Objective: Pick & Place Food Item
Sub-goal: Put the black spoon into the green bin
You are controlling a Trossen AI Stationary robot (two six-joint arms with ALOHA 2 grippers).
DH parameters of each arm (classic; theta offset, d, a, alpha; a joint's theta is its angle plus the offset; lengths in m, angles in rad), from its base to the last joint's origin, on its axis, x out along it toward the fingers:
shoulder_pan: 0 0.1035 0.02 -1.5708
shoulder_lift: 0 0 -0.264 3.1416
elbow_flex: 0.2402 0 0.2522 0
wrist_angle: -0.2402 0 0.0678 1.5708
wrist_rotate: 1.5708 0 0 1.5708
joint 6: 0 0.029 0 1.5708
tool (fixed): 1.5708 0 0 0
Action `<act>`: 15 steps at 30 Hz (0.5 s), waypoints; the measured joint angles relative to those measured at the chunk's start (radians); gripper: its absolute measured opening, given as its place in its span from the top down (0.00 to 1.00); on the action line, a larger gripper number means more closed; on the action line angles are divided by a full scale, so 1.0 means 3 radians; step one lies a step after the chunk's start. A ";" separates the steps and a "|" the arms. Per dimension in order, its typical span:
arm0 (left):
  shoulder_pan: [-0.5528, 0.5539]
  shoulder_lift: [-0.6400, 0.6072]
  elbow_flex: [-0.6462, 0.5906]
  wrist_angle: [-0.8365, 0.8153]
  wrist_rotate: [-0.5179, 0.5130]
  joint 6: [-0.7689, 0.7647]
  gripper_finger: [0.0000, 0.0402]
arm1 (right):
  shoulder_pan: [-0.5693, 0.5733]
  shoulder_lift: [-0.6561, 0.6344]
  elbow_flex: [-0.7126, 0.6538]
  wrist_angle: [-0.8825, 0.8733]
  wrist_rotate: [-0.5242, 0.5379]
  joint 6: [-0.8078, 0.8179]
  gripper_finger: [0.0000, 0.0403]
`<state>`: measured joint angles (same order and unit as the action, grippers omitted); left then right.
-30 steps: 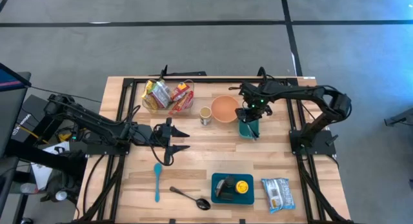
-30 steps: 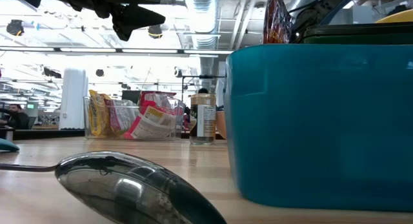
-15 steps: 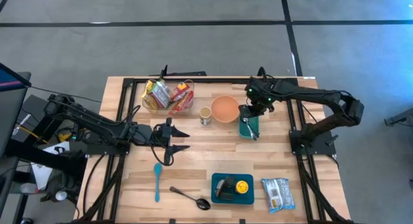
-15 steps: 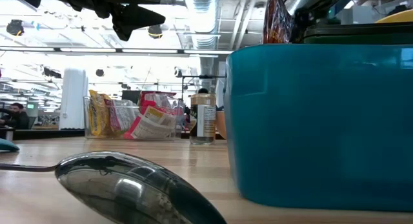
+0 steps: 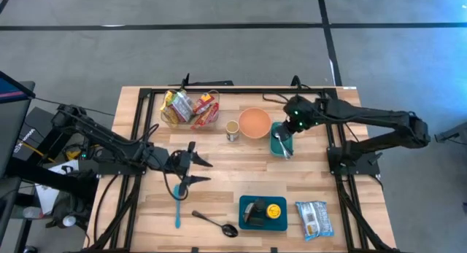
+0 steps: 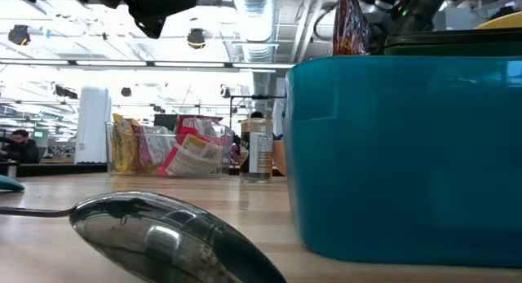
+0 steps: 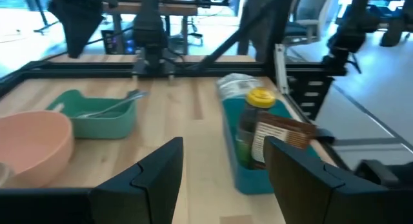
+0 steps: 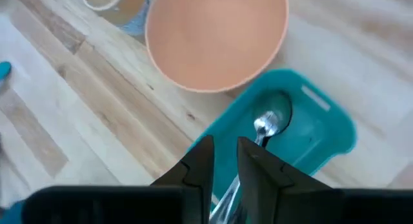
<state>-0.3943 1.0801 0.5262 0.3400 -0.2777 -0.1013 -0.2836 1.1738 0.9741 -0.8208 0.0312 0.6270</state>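
Overhead: I see right gripper (image 5: 287, 134) over the teal dish (image 5: 282, 145), right of the pink bowl (image 5: 254, 122); left gripper (image 5: 191, 170) mid-table, fingers apart, empty. Right wrist: narrow gap, nothing gripped; metal spoon (image 8: 266, 128) lies in the dish.

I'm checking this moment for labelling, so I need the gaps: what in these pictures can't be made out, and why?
- Low view: the blue bin fills the near right and hides the table behind it.
- High view: the packets in the clear basket are too small to read.
- Right wrist view: the spoon handle is hidden behind the right gripper.
- Left wrist view: the jar label is blurred.
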 joint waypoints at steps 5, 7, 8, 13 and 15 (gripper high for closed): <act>-0.0120 0.0038 0.0000 0.0046 0.0004 -0.0001 0.48 | 0.0405 -0.0132 0.0000 0.0077 0.0544 0.0002 0.84; -0.0173 0.0088 0.0000 0.0152 0.0005 0.0000 0.48 | 0.0581 -0.0155 0.0000 0.0154 0.0711 0.0002 0.84; -0.0194 0.0129 0.0001 0.0235 0.0007 0.0000 0.48 | 0.0667 -0.0156 0.0000 0.0208 0.0788 0.0001 0.84; -0.0233 0.0325 0.0001 0.0599 0.0017 0.0000 0.48 | 0.1091 -0.0132 0.0001 0.0400 0.1124 0.0023 0.84; -0.0233 0.0387 0.0001 0.0705 0.0018 0.0000 0.48 | 0.1255 -0.0133 -0.0002 0.0453 0.1273 0.0083 0.84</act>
<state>-0.4641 1.1961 0.5266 0.5514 -0.2724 -0.1013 0.0930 1.1339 0.9734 -0.6848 0.4132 0.6519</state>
